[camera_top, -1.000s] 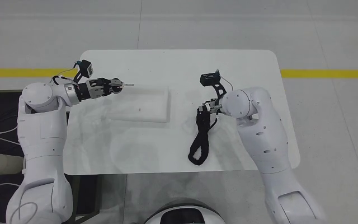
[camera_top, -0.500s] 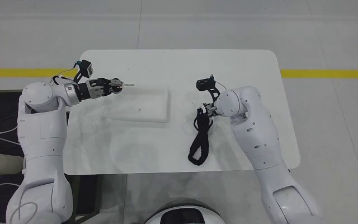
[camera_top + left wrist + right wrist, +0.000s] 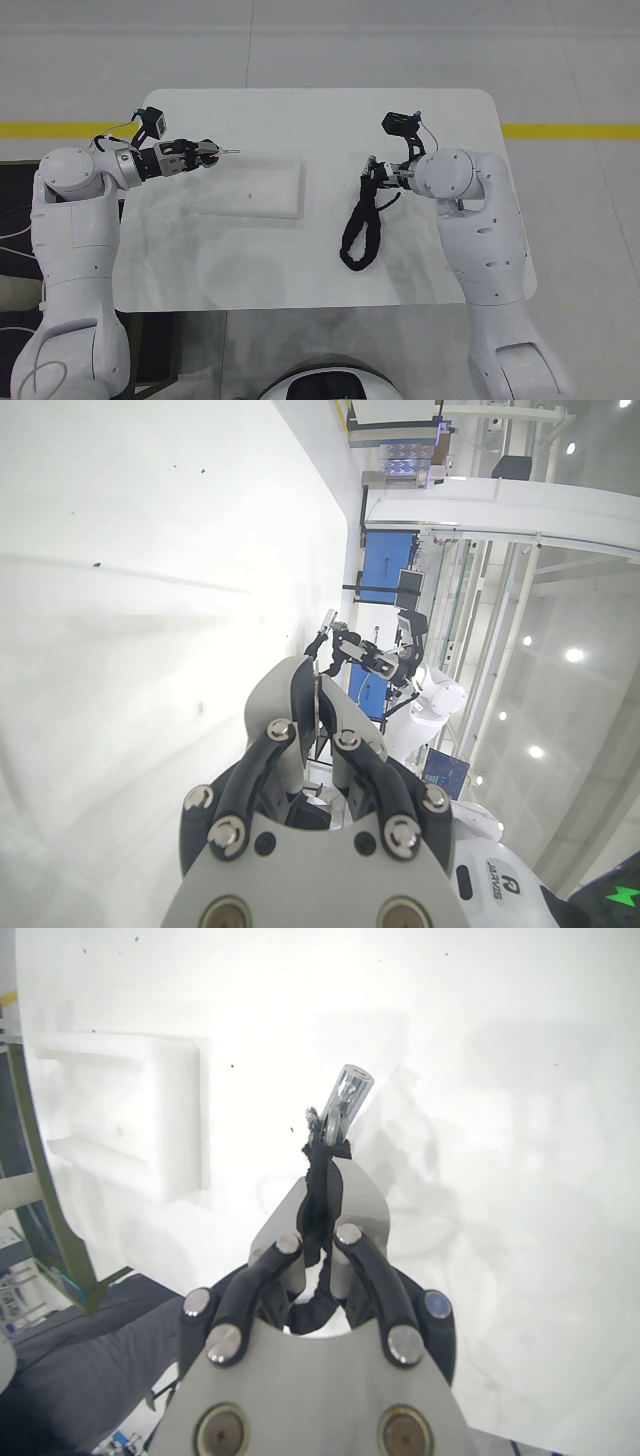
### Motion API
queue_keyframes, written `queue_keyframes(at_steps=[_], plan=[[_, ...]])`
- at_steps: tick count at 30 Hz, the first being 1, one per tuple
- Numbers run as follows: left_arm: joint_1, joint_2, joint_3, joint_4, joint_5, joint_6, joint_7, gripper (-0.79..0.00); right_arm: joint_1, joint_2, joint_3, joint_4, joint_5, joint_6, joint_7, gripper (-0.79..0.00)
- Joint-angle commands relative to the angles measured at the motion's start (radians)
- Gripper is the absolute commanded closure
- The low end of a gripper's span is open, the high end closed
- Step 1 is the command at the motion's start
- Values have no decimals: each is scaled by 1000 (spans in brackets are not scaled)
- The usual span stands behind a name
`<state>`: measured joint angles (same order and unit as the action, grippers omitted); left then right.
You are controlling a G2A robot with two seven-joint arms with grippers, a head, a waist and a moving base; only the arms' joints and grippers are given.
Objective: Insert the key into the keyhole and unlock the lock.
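one key (image 3: 229, 152), one cable lock (image 3: 358, 235), one foam block (image 3: 255, 187), two end effectors
left end effector (image 3: 213, 152) clamped on the thin silver key at the worktop's (image 3: 320, 110) 9 o'clock side, blade pointing toward 3. right end effector (image 3: 372, 180) pinched shut on the cable lock around 3 o'clock: black fabric-sleeved loop trailing toward 6, shiny silver cylinder poking out front. foam block between them.

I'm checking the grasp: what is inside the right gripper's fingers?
The right gripper pinches a black fabric-sheathed cable, its silver cylindrical lock head sticking out beyond. The stretch clamped inside is visible between the fingers.
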<state>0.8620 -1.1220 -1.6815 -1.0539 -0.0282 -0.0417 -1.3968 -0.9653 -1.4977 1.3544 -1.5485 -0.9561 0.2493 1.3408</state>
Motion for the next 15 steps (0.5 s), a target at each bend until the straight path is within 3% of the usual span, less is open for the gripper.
queue_keyframes(at_steps=[1,8,15], plan=[[0,0,0,0,0,0,0,0,-9,-4,26,17,99,22,-37,0],[0,0,0,0,0,0,0,0,-53,-4,133,77,403,18,-159,0],[0,0,0,0,0,0,0,0,-64,19,31,68,196,-86,-148,0]])
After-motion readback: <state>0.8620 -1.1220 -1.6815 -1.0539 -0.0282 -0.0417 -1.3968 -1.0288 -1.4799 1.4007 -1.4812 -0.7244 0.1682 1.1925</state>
